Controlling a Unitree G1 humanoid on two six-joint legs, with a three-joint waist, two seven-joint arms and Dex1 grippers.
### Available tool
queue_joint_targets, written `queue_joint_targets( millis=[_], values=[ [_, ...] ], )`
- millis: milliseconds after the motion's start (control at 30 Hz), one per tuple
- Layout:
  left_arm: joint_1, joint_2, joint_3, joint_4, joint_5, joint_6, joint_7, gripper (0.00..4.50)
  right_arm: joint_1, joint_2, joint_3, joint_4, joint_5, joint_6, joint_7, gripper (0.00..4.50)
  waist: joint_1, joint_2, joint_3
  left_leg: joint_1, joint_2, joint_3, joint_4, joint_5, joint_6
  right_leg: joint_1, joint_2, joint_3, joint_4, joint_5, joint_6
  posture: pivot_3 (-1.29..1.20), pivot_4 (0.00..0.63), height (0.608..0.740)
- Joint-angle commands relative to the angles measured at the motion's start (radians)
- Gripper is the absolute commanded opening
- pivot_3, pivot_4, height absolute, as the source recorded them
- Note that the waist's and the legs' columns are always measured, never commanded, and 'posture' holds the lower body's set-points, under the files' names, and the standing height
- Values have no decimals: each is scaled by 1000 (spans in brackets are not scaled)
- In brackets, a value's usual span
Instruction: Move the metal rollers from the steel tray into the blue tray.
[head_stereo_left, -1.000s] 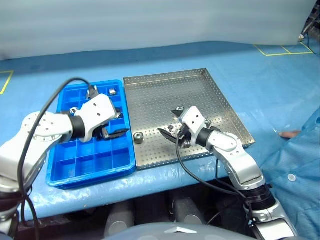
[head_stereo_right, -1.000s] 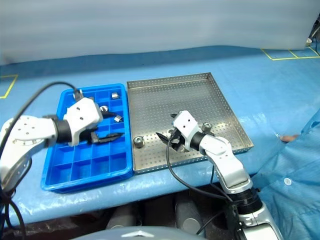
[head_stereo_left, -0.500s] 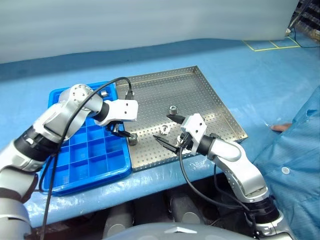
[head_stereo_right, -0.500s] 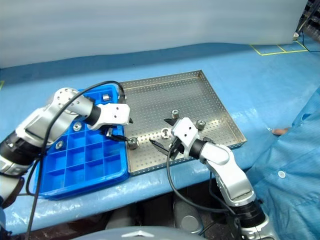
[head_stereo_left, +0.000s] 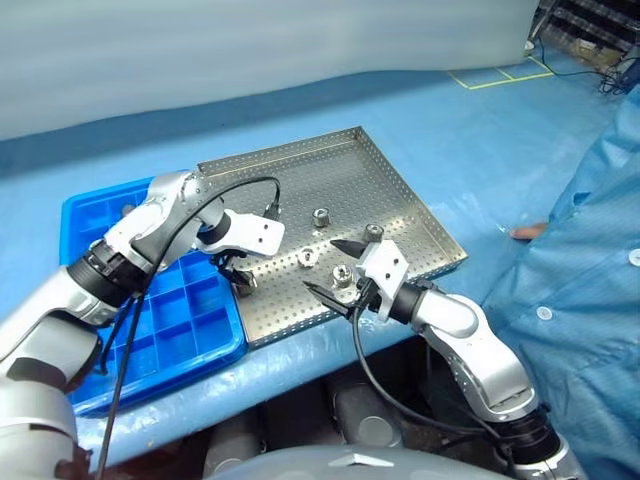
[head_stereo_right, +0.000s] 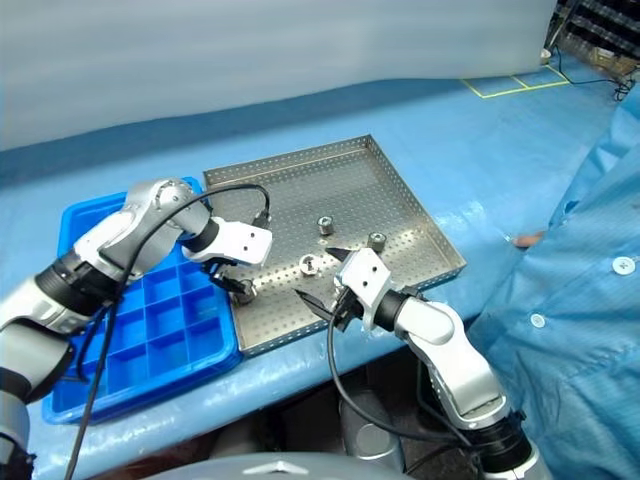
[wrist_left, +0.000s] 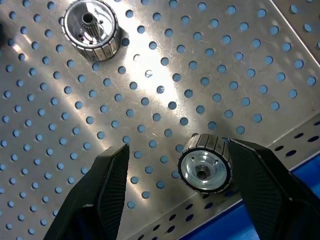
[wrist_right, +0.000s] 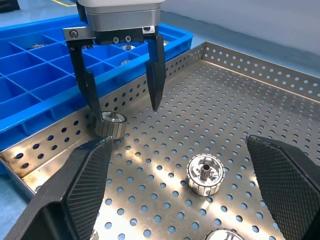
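Metal rollers, small shiny ribbed cylinders with a dark centre hole, lie scattered on the steel tray (head_stereo_left: 400, 200), a large silver rectangle with a perforated floor and low rim, set on the blue-covered counter (head_stereo_left: 450, 130). One roller (wrist_left: 205, 162) sits close to the tray's rim on the side that faces the blue tray (head_stereo_left: 190, 320), a bright blue plastic tray divided into small square compartments, which stands just beside the steel tray. The left gripper (wrist_right: 122, 107) points steeply down over this roller with its two black fingers spread; the roller lies between them, nearer one finger (wrist_left: 262, 182) than the other, and the frames do not settle whether that finger touches it. A second roller (wrist_left: 90, 22) lies farther in on the perforated floor, apart from the left gripper.

The right gripper (head_stereo_left: 330, 268) hangs near the tray's front edge, roughly level, its fingers wide apart and holding nothing. Another roller (wrist_right: 204, 173) lies on the floor between and ahead of its fingers, untouched. Two more rollers (head_stereo_left: 322, 216) (head_stereo_left: 373, 232) stand toward the tray's middle. Some small rollers rest in far compartments of the blue tray.

A person's blue sleeve (head_stereo_left: 590, 250) reaches in at the counter's right edge.
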Motion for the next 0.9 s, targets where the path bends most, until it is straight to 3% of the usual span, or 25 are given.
queue_joint_targets(
  millis=[33, 867, 900],
  values=[
    [-11, -3, 0, 7, 44, -30, -35, 3398, -9, 8, 4, -38, -3, -16, -10, 4500, -3, 0, 0, 0, 0, 0, 0, 0, 0, 0, 0, 0, 0, 0, 0, -308, 150, 740],
    [54, -64, -26, 109, 220, -132, -100, 3398, -10, 22, 5, -44, -19, -15, -47, 4500, -56, 0, 0, 0, 1, 0, 0, 0, 0, -2, 1, 3, 2, 3, 6, -329, 150, 740],
    [57, -65, -22, 106, 221, -124, -101, 3233, -11, 22, 4, -43, -19, -13, -49, 4500, -57, 0, 0, 0, 1, 0, 0, 0, 0, -2, 1, 3, 2, 3, 6, -329, 150, 740]
  ],
)
